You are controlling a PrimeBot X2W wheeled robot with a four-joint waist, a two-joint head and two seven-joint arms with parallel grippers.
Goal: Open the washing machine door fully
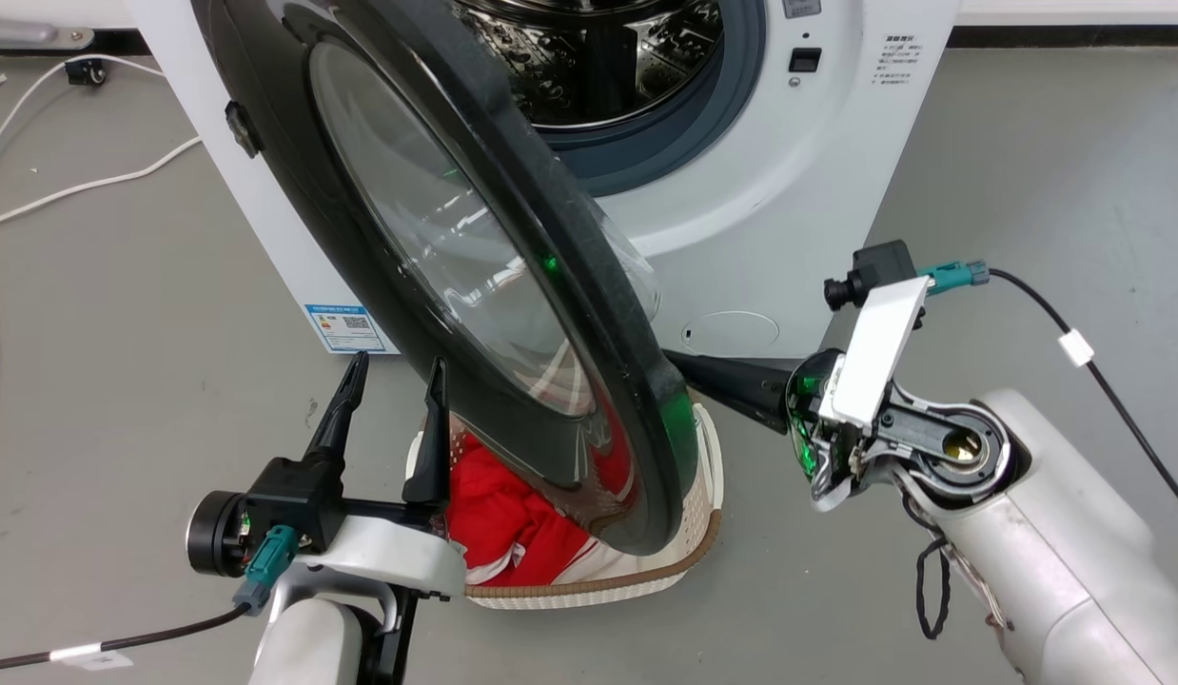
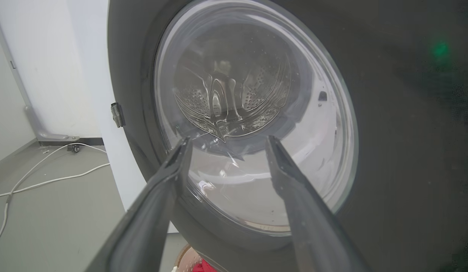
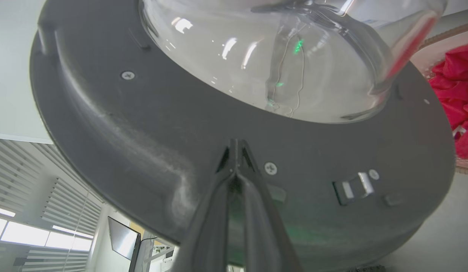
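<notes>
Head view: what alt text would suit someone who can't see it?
A washing machine door stands partly open, the right gripper, fingers shut, against its inner side. The left gripper hovers open by its outer face; a basket of red cloth sits below.

Partly open washing machine door point(image 1: 456, 266) between two robot grippers.
Left of the door, left gripper point(image 1: 400, 363), fingers spread, pointing up near the lower rim. Right of the door, right gripper point(image 1: 684, 366), fingers together, tips hidden behind the rim. Under the door, white basket point(image 1: 684, 561) with red cloth point(image 1: 494, 523). Behind the door, white washing machine point(image 1: 741, 190), drum point(image 1: 598, 57) exposed.
</notes>
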